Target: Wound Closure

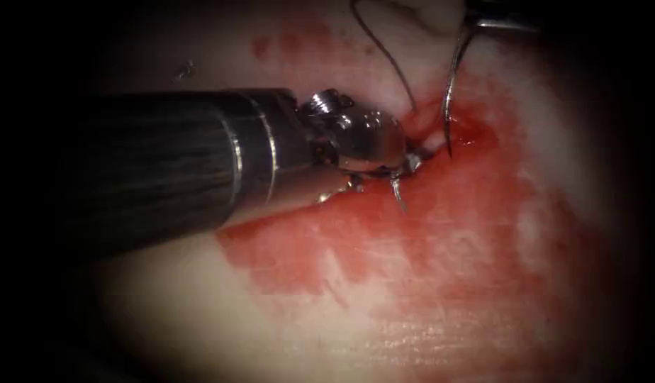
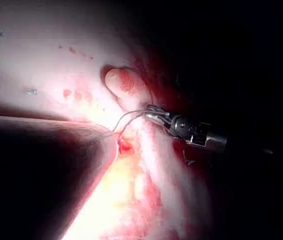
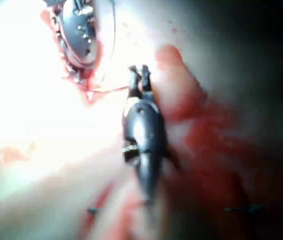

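Note:
My left tool [image 1: 407, 179] reaches in from the left, its tip resting on the tissue [image 1: 200, 312] at the left edge of the cut [image 1: 428, 131]. Its jaws stand slightly apart with nothing between them. My right tool [image 1: 487, 21] is shut on the curved needle [image 1: 451, 89] near its rear end. The needle arcs down, and its point meets the tissue at the right edge of the cut. Dark thread [image 1: 388, 53] runs from above down into the cut. The left wrist view shows the right tool [image 2: 154, 115] holding the needle [image 2: 126, 119]. In the right wrist view its shut jaws [image 3: 139, 75] sit beside the left tool [image 3: 79, 40].
Red fluid [image 1: 441, 234] stains the tissue around and below the cut. A fold of tissue [image 2: 124, 82] rises just beyond the needle. The left arm's thick shaft [image 1: 164, 167] lies across the left half of the field. A small thread scrap [image 1: 184, 71] lies at the far left.

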You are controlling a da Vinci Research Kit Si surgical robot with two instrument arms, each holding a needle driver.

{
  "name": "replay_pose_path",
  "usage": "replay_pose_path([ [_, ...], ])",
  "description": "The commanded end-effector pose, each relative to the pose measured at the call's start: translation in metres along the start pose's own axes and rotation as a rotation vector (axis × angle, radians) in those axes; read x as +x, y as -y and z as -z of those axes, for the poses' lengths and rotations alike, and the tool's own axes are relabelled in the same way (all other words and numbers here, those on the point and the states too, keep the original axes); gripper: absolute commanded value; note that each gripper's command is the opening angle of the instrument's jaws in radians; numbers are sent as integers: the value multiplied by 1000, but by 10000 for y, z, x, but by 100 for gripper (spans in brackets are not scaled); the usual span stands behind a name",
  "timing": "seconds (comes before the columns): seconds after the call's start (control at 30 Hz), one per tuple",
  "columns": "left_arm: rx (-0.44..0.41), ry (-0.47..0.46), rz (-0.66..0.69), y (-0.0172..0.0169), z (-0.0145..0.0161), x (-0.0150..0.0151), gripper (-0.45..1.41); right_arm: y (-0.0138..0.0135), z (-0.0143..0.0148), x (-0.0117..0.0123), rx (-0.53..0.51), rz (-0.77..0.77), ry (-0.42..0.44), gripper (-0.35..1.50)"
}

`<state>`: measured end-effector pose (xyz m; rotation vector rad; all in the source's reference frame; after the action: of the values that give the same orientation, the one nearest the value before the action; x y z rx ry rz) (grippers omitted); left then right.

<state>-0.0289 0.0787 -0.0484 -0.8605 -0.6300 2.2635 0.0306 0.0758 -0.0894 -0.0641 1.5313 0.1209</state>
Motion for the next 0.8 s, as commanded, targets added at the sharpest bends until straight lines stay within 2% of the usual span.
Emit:
replay_pose_path([
  [0.03,-5,-2,-11,1,-2,7,-35,-4,-9,-7,-3,14,-4,-35],
  [0.2,-17,-2,-24,-7,9,11,-35,2,-10,-17,-3,27,-2,-35],
  [0.5,-21,-3,-37,-10,9,17,-35,10,-10,-22,8,42,7,-35],
  [0.63,-35,-2,-40,-8,18,16,-35,24,-5,-26,24,52,10,-35],
  [0.8,-25,3,-38,-4,42,24,-35,26,2,-23,30,49,6,-35],
])
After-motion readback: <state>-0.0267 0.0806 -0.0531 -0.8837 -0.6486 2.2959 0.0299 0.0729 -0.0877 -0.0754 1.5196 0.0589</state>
